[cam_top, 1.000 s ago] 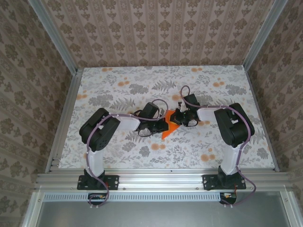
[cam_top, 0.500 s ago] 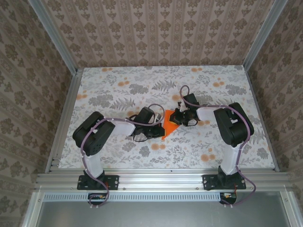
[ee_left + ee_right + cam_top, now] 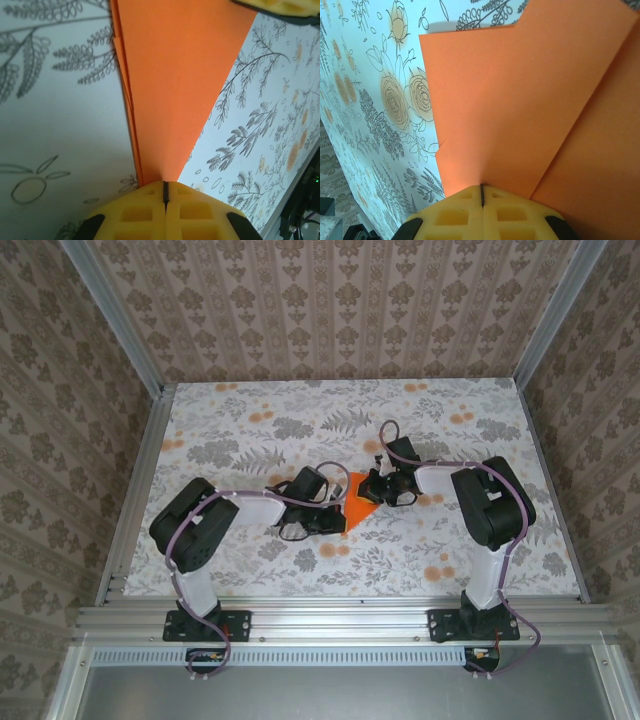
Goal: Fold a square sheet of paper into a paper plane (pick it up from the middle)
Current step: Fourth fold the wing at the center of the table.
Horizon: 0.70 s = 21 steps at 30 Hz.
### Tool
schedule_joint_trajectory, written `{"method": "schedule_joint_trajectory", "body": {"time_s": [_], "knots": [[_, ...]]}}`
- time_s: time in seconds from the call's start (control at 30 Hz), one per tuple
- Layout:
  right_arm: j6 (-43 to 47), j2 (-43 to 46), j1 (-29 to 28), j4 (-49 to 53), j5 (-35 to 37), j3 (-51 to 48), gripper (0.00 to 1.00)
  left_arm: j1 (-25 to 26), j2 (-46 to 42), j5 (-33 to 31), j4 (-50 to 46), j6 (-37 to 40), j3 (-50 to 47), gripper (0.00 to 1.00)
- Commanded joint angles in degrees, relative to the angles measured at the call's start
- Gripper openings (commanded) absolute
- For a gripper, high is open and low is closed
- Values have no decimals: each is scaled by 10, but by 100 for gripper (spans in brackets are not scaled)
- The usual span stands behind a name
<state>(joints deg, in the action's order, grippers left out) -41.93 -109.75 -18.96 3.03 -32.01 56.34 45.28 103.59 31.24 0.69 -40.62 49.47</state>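
Observation:
The square sheet of paper (image 3: 358,510), bright orange, lies mid-table folded in layers into a pointed paper plane shape. My left gripper (image 3: 338,518) is at its near-left end. In the left wrist view the paper (image 3: 175,75) narrows to a tip that runs under the shut yellow jaws of the left gripper (image 3: 165,187); no paper shows in the seam. My right gripper (image 3: 372,492) rests on the paper's far-right side. In the right wrist view its jaws (image 3: 482,190) are shut too, tips down on the paper (image 3: 520,110), where a diagonal fold edge runs to the right.
The table (image 3: 230,430) has a floral-print cover with pale orange flower blotches. Aluminium rails (image 3: 330,622) frame it, with patterned walls on three sides. The right gripper's yellow fingers (image 3: 285,5) show at the top corner of the left wrist view.
My left arm has drawn back to the left, sliding its gripper toward the paper's near tip. The paper looks narrower and flatter. The right arm has hardly moved.

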Motion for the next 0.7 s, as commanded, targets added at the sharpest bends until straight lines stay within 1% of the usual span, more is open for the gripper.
{"method": "schedule_joint_trajectory", "body": {"time_s": [0.0,0.27,0.4,0.5,0.67], "knots": [[10,-62,0,88,111,-26,5,12,-9,-12,-158,26,-21,1],[11,-65,0,91,112,-25,6,16,-35,-6,-170,42,-17,1],[11,-59,0,88,107,-26,6,15,-61,0,-147,30,-8,2],[11,-41,-1,71,75,-23,8,13,-86,-15,-118,14,4,4],[6,34,0,59,26,9,17,5,-96,-80,-91,-7,24,15]]}}
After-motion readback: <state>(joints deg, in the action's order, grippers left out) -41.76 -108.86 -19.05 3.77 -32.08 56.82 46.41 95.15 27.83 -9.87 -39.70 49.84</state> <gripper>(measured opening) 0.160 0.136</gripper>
